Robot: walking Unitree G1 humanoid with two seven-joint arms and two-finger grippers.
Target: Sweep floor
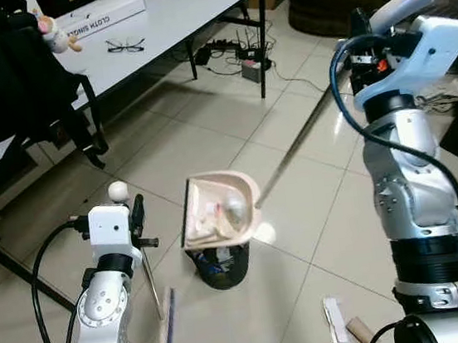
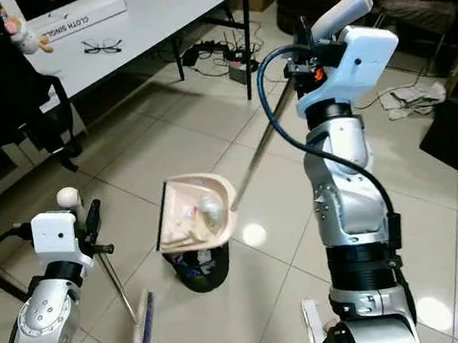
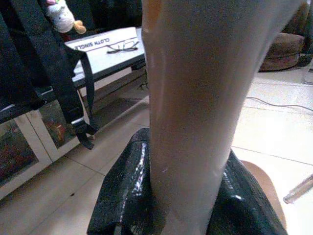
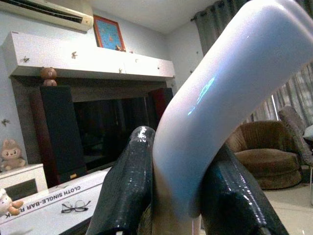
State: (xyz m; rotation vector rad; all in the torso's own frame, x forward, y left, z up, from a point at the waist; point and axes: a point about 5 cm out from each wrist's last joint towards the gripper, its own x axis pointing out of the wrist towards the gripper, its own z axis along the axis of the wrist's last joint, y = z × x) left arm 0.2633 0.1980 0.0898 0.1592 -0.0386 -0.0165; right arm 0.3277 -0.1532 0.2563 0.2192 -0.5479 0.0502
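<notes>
Two grippers: both clamped on handles.
Right gripper [image 4: 171, 196]: pinches dustpan [image 1: 217, 210] handle, tipped over bin [image 1: 221, 264].
Left gripper [image 3: 171, 196]: grips broom [image 1: 163, 326].

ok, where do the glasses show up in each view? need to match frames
Left eye view: glasses upper left, on the white table, beside the long white box.
Right eye view: upper left, same spot.
Left wrist view: on the table against the box.
Right wrist view: on the table before the box.
Shared landmark: the box, printed CLOTH SINGLE.

Beige dustpan [image 1: 217, 210] tilted over black bin [image 1: 221, 264], broom [image 1: 163, 330] on floor
</notes>
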